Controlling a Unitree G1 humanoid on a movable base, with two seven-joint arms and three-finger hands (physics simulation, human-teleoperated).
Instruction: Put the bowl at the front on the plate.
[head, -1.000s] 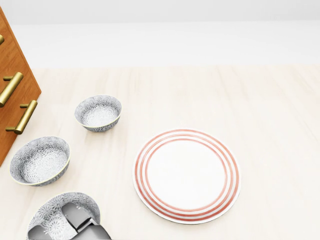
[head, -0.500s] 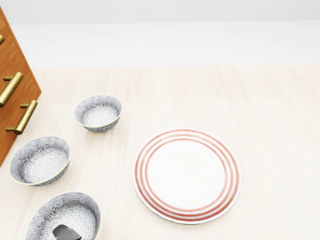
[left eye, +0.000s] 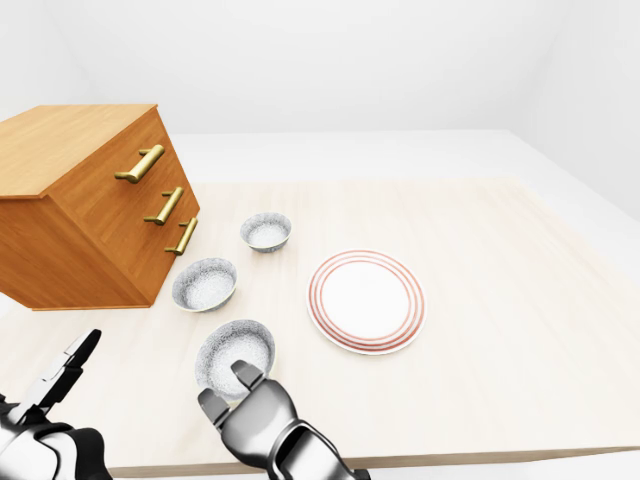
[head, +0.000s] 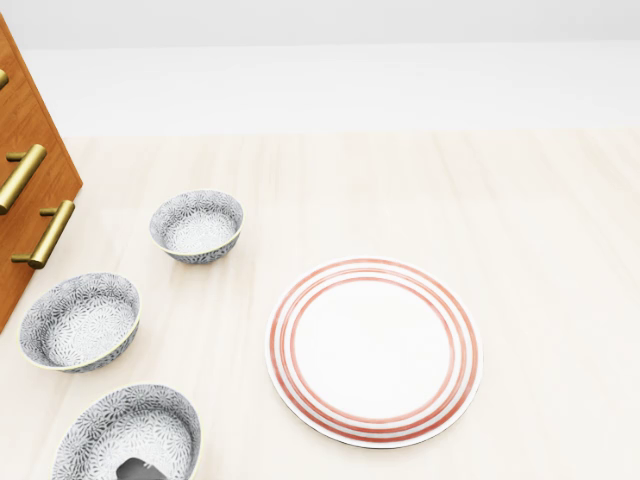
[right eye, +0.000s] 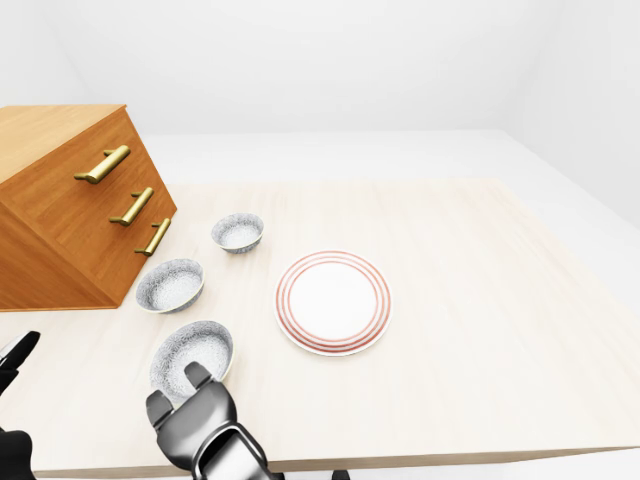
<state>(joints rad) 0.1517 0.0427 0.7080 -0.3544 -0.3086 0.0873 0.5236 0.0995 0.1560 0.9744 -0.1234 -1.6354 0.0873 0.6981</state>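
Observation:
Three grey-patterned bowls stand in a row left of the red-ringed white plate (left eye: 366, 300). The bowl lowest in the left-eye view (left eye: 235, 350) rests on the table, apart from the plate. My right hand (left eye: 228, 388) is at this bowl's lower rim, open, with one fingertip (head: 137, 470) showing inside the bowl in the head view. The fingers are not closed round the rim. My left hand (left eye: 68, 368) hovers open at the bottom left, away from the bowls.
A middle bowl (left eye: 204, 283) and a farther bowl (left eye: 266, 230) stand above the lowest one. A wooden chest of drawers (left eye: 90, 200) with brass handles sits at the left. The table's edge (left eye: 480, 458) runs along the bottom.
In the head view my right hand has drawn back down out of the lowest bowl; only a fingertip still shows. Bowls and plate have not moved.

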